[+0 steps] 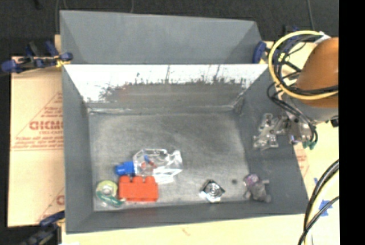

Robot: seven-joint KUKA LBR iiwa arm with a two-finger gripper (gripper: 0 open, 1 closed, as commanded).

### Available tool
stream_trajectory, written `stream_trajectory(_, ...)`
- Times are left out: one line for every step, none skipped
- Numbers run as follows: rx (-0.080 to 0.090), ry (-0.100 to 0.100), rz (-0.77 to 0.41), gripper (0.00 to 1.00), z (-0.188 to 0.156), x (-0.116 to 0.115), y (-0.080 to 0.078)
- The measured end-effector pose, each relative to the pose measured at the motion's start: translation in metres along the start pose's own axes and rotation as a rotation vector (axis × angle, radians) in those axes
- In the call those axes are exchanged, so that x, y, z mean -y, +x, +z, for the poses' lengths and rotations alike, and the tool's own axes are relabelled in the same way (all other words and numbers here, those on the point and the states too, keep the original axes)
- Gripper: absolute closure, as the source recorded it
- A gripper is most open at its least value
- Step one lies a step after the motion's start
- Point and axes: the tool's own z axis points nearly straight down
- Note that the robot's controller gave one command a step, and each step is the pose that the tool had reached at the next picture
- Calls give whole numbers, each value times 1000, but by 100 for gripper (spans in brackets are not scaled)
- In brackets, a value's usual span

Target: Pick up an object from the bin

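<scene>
Nothing picked yet: end effector (268, 134) hangs by the right wall of the bin (188, 141), grip state can't tell, nearest the grey toy (257, 188); metal clip (212, 191) and red block (137, 189) lie untouched along the front.

Bright scraps in a grey bin

The bin (188, 135) is dull grey, its back wall pale with dark scratches. In it are an orange-red block (137, 189), a blue piece (123, 169), a clear wrapper (159, 161), a greenish-white ring (106, 190), a silver bit (212, 191) and a purplish-grey lump (256, 188). The gripper (267, 134) is silvery.
</scene>
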Motion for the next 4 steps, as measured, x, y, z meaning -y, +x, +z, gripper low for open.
stream_trajectory(0, 1, -38, 100, -8, -12, -18)
stream_trajectory(-1, 1, -37, 0, -7, -12, -18)
stream_trajectory(-8, -1, 79, 0, 78, -7, -28)
stream_trajectory(-2, 1, 77, 100, 74, -6, -30)
